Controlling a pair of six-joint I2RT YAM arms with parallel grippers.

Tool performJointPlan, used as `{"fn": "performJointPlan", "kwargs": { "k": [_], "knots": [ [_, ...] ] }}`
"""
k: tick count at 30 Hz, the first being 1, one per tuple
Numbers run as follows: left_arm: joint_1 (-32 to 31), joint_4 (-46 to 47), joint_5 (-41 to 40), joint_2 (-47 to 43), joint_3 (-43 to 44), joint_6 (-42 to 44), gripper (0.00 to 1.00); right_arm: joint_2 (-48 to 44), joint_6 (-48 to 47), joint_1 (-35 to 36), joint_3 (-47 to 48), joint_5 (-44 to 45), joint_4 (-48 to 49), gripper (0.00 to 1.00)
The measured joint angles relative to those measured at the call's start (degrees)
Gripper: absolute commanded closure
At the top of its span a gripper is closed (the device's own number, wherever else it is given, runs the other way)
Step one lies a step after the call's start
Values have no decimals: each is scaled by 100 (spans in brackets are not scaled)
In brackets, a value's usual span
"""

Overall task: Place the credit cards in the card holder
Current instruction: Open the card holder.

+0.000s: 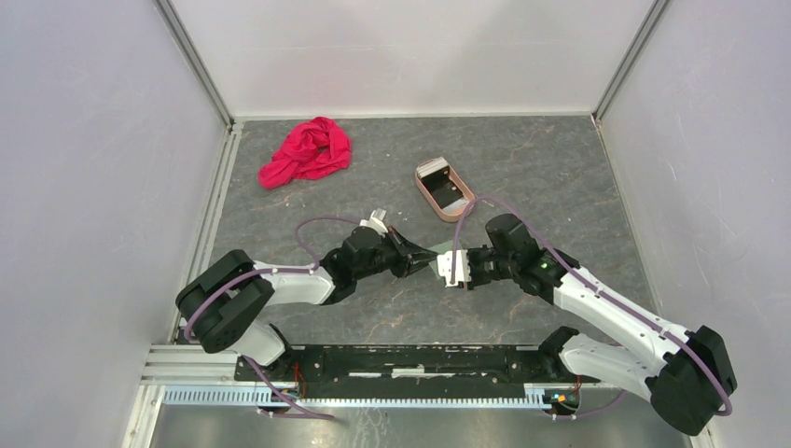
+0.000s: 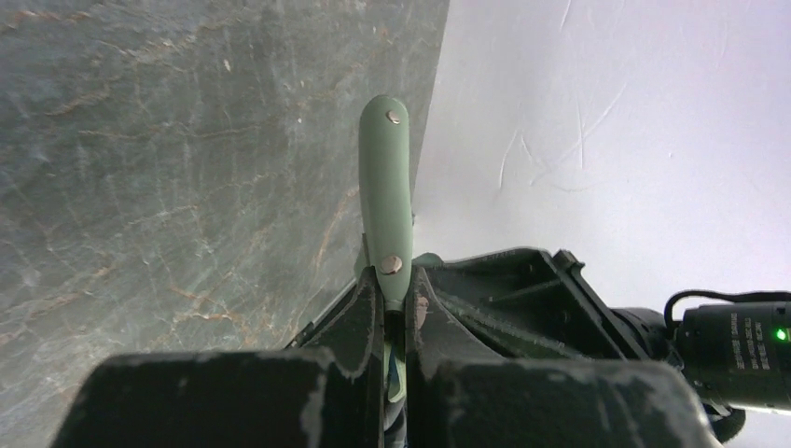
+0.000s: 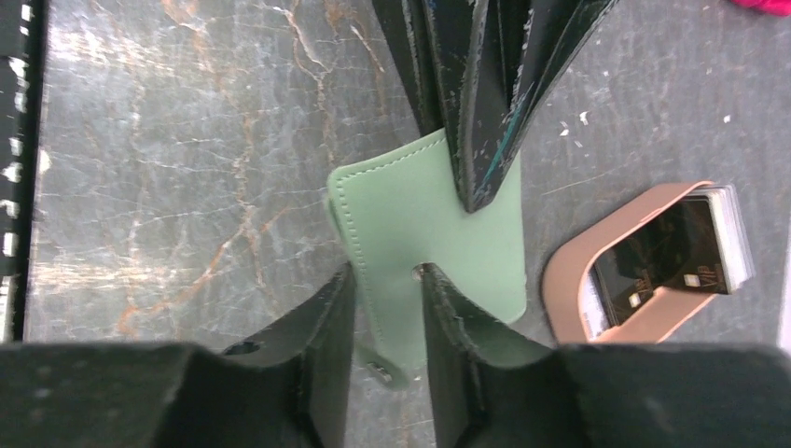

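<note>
From the top camera, the small sage-green folding card holder [image 1: 430,264] shows only as a thin green sliver above the grey marble-patterned table [image 1: 522,168], near the middle, between the tips of the two arms. The left pincer [image 1: 417,258] meets it from the left side and the right pincer [image 1: 450,269] from the right side. Behind them stands a pinkish-tan oval tray [image 1: 424,191] with the credit cards [image 1: 450,189] inside, dark ones and a pale one. Farther back on the left lies a crumpled red cloth [image 1: 308,151]. In the left wrist camera the card holder [image 2: 384,187] is seen edge-on, a narrow green strip with two small metal snap parts. It stands up out of the left pincer [image 2: 394,287], which is closed tightly on its lower end. In the right wrist camera the card holder [image 3: 420,224] turns its flat stitched face to the lens, and the dark fingers of the left pincer [image 3: 474,191] pinch its upper right edge. The right pincer [image 3: 387,299] is about a quarter open, its tips over the lower part of the holder, with the snap strap showing in the gap. Whether the tips press on it, I cannot tell. The tray [image 3: 564,280] lies just to the right of the holder, with the credit cards [image 3: 667,252] in it, the top one dark and marked "VIP".
</note>
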Motion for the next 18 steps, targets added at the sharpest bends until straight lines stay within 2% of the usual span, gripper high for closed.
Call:
{"fn": "performJointPlan", "kwargs": {
  "k": [2,4,5,8,18],
  "knots": [
    [13,4,-35,0,-50,0,98,-28,4,0,0,-17,-52,77],
    [22,11,-68,0,-85,0,98,-61,26,-2,0,-37,-96,78],
    [26,13,-74,0,-94,0,98,-79,37,-2,0,-39,-105,77],
    [31,17,-59,0,-101,0,97,-103,70,-20,0,-42,-103,57],
    [20,212,125,0,-120,-103,98,-98,184,-68,9,-28,72,37]
  ]
}}
